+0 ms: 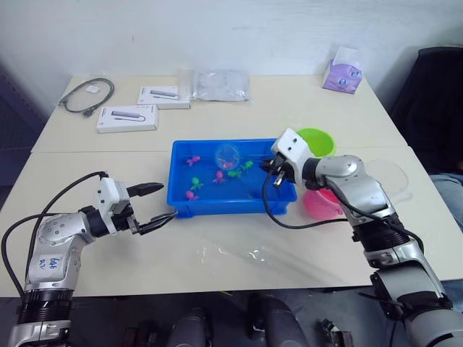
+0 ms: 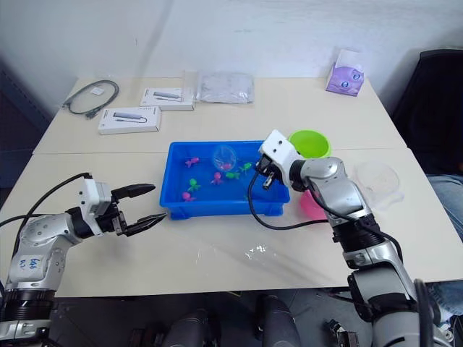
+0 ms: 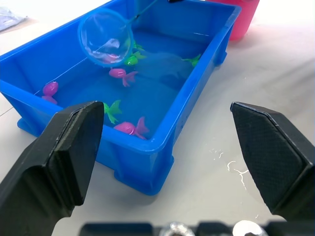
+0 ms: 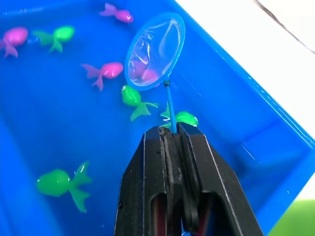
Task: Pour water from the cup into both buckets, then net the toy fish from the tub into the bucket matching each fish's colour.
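**Net in the tub, pink fish behind the mesh**

Right wrist view shows my right end effector [image 4: 173,135] with its two black fingers pressed together on the thin handle of the net [image 4: 154,52]. The blue-rimmed hoop hangs tilted above the water inside the tub [image 1: 189,206], and a magenta-pink fish [image 4: 145,73] lies behind its empty mesh. Around the hoop other toy fish lie in the tub: a pink one [image 4: 104,72] just beside the rim of the hoop, a green one [image 4: 134,100] under it, another green one [image 4: 183,118] next to the handle, and a further green fish [image 4: 61,184] well apart from them. Two more, pink [image 4: 15,37] and green [image 4: 58,35], lie side by side toward one end, and another pink fish [image 4: 118,14] lies near the tub wall.

From the head camera, the tub stands in the middle of the tabletop [image 1: 239,253]. My right arm reaches over its right end. The green bucket [image 2: 309,142] stands just beyond that end, and the pink bucket [image 1: 318,204] sits beside the tub, partly behind my forearm. The cup [image 2: 379,181] stands to the right of my arm, near the pink bucket.

My left end effector [image 1: 153,204] hovers over the tabletop off the tub's near left corner, fingers spread wide and holding nothing.
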Available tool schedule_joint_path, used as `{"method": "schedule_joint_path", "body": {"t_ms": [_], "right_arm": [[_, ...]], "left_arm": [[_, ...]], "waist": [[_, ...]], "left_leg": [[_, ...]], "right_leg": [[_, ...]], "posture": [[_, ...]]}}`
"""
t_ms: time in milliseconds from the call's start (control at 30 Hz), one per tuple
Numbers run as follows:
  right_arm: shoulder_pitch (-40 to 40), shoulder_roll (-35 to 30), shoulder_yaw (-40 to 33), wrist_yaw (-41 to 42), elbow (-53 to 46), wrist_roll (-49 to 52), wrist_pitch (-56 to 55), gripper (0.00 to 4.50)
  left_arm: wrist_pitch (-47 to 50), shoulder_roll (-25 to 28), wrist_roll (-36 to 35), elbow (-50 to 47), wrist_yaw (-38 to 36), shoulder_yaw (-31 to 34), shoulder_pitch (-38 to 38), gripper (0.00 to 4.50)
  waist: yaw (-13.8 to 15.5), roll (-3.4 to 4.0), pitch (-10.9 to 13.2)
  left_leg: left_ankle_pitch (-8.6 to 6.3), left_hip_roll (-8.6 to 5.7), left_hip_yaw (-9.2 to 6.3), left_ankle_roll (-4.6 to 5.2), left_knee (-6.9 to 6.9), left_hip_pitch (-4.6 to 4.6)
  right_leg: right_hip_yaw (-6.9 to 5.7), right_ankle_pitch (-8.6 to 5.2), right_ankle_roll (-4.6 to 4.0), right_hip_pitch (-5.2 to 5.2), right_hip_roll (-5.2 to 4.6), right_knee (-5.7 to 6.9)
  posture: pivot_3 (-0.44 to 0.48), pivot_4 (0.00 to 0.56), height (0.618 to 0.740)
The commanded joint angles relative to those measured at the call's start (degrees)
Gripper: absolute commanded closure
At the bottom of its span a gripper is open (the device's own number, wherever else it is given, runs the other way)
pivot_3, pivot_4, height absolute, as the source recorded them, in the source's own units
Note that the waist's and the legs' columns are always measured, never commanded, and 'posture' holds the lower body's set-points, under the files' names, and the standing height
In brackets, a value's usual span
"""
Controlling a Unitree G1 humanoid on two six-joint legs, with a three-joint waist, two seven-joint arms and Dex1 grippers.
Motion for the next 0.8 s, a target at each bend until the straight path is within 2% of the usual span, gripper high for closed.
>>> {"method": "schedule_joint_path", "body": {"t_ms": [33,267,500,800], "right_arm": [[0.22,0.71,0.56,-0.96,0.56,-2.31,-3.88,4.5],[0.36,2.24,2.5,0.77,-0.78,-4.03,-2.73,4.5],[0.61,3.77,-1.03,4.36,-6.02,2.91,12.3,4.5],[-1.11,3.97,-14.88,3.26,-10.71,17.83,35.99,4.5]], "left_arm": [[-0.35,0.86,-0.19,-1.19,-0.01,0.46,-0.91,0.07],[-0.67,0.92,0.13,-0.89,-0.11,0.4,-0.97,0.07],[-0.43,1.05,0.09,-1.56,0.22,0.62,-0.51,0.07],[0.14,1.02,-0.32,-3.2,0.9,0.73,0.65,0.07]], "waist": [[0.0,0.0,0.0],[-0.07,0.01,0.0],[-0.02,0.01,0.01],[0.09,0.01,0.01]], "left_leg": [[0.0,0.0,0.0,0.0,0.0,0.0],[0.0,0.01,0.0,0.0,0.0,0.0],[0.0,0.02,-0.01,0.0,0.0,0.0],[0.0,0.01,-0.05,0.0,0.0,-0.01]], "right_leg": [[0.0,0.0,0.0,0.0,0.0,0.0],[0.0,0.0,0.0,0.0,0.01,0.0],[0.0,0.0,0.0,0.0,0.0,0.0],[0.0,0.0,0.0,0.0,-0.03,-0.01]], "posture": [[0.0,0.15,0.74],[0.0,0.15,0.74],[0.0,0.15,0.74],[0.0,0.15,0.74]]}}
